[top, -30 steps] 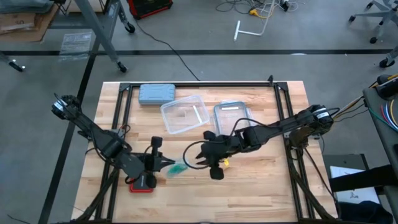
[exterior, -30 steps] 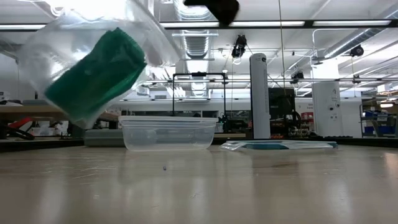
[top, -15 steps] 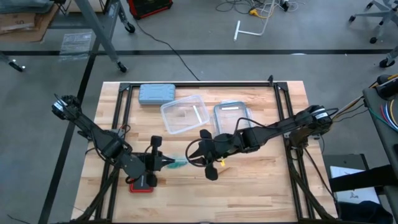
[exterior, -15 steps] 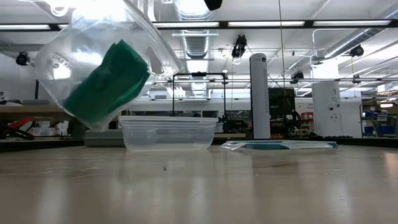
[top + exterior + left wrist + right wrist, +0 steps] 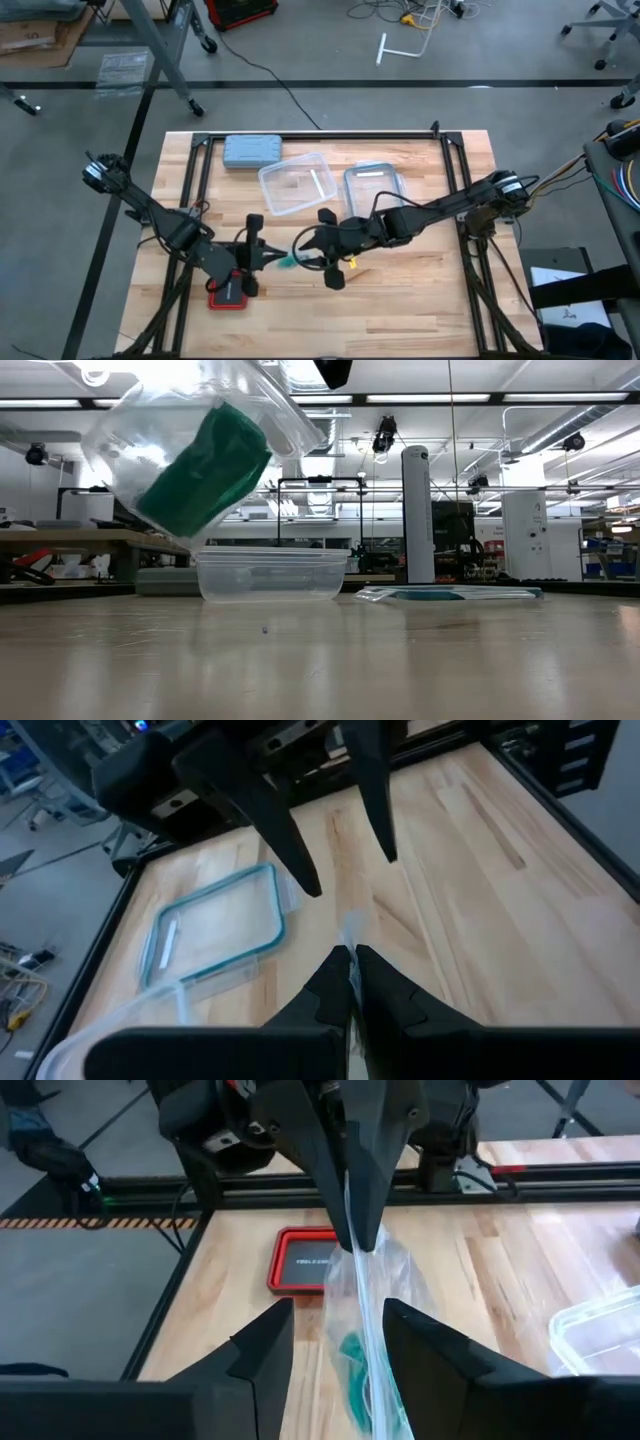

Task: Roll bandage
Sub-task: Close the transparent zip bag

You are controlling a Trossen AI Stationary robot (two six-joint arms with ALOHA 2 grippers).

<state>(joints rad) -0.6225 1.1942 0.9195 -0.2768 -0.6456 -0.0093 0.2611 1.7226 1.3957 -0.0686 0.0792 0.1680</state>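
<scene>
A teal-green bandage roll (image 5: 205,470) sits inside a clear plastic bag (image 5: 372,1315), which is lifted off the table at the near left of centre. My left gripper (image 5: 268,258) is shut on the bag. My right gripper (image 5: 318,248) faces it from the right and is open. Its two fingers (image 5: 262,1352) stand on either side of the bag, and I cannot tell whether they touch it. In the right wrist view the bandage (image 5: 355,1358) shows green low in the bag. My left gripper pinches an edge of the clear bag (image 5: 353,1245) between its two fingertips. It comes level from the table's left. The bag reaches out beyond the fingers toward my right gripper, clear of the table, with the bandage tilted inside it.
A grey-blue case (image 5: 251,150) lies at the far left. An open clear container (image 5: 295,183) and its lid (image 5: 372,186) sit behind the grippers. A red tray (image 5: 228,293) lies under my left arm. Bare wood stretches along the near right.
My right gripper has moved toward the table's left, closing in on the bag until its open fingers stand on either side of it. The bag with the bandage has tipped steeper and shifted a little toward the right gripper, still held by my left gripper.
</scene>
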